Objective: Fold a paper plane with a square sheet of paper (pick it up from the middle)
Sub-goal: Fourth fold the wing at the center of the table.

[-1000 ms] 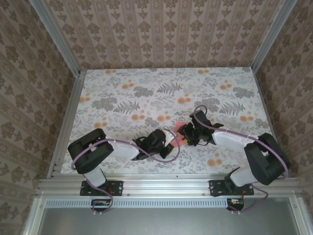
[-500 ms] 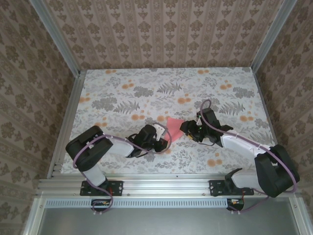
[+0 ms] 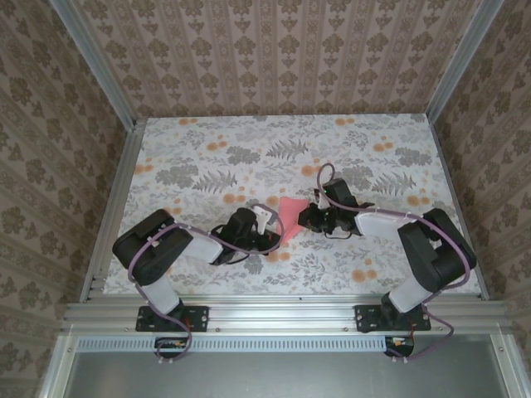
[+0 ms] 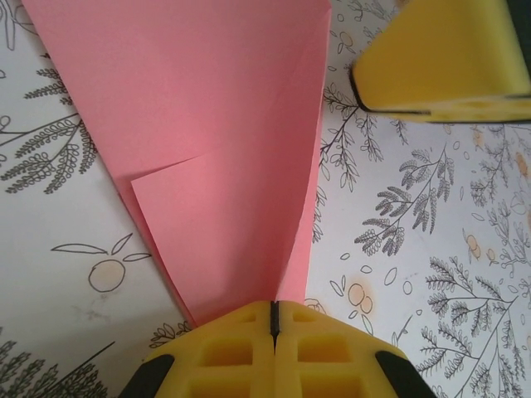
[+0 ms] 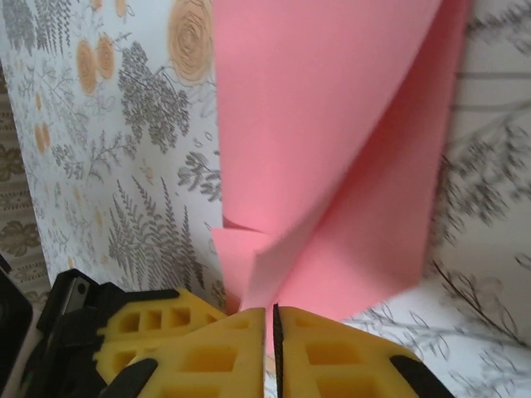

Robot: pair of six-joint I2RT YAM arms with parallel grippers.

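One pincer holds the plane (image 3: 290,213) from one end. The left pincer (image 4: 273,313) is pressed together on the plane's narrow tip, and the right pincer (image 5: 270,317) is beside its right edge, holding nothing. The plane lies on the tabletop (image 3: 207,157), its long axis running from the left pincer past the right one. The right arm is free, so the next crease probably needs it.

Pink paper plane (image 3: 290,214), creased wedge — at table (image 3: 373,137) centre
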